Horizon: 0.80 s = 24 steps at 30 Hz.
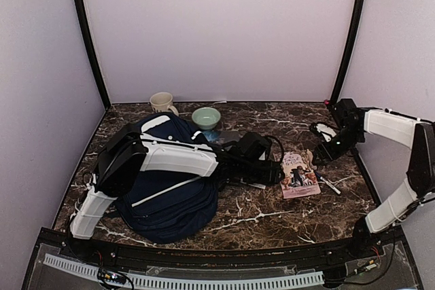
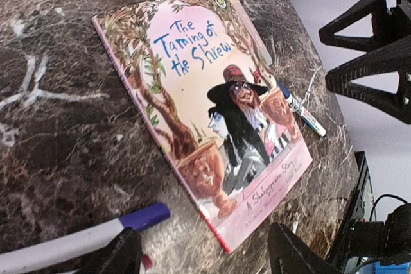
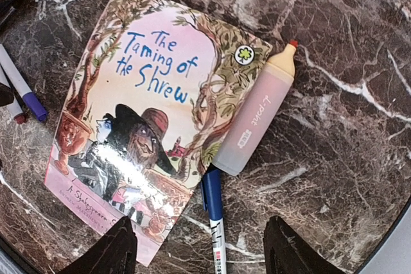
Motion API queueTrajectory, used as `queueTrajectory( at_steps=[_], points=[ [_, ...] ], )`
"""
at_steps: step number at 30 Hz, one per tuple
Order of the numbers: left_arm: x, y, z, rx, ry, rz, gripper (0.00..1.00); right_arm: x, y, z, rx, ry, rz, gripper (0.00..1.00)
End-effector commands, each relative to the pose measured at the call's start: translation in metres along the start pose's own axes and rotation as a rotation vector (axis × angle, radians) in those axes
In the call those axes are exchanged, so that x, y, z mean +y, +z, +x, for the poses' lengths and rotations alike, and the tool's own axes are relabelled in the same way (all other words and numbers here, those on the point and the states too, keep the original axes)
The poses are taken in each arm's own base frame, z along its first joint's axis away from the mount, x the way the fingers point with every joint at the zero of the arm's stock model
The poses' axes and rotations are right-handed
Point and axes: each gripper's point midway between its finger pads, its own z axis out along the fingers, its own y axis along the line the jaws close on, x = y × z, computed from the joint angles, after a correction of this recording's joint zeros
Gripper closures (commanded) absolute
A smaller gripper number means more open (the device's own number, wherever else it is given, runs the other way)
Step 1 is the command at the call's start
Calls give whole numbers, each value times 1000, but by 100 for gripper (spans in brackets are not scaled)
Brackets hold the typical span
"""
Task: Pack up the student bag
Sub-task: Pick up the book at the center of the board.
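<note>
Student bag on tabletop; Taming of the Shrew book at its 3 o'clock. Left hand, right hand both open, empty.

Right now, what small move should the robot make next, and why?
Probably lower the left end effector onto the book's near corner and close: its jaws stand open by that corner, empty, and the book lies flat on the table, outside the bag.
</note>
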Motion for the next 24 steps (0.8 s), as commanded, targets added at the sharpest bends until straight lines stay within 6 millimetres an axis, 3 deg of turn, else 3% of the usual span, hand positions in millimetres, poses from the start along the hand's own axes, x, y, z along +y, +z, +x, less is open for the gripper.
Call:
queueTrajectory(
  at_steps=[1,8,13,19,24],
  points=[
    [-20,10,-39,-108,-89,91,29,-4,9,12,24,76,-42,33],
    [-4,34,-48,-93,-222,92,31,-2,20,17,38,121,-91,46],
    [6,38,-57,-75,-244,13,32,-1,31,19,56,148,-122,50],
    [35,42,-46,-30,-373,-79,32,-2,55,30,128,183,-158,57],
    [38,49,-39,3,-405,-56,33,0,67,35,165,188,-188,69]
  ],
)
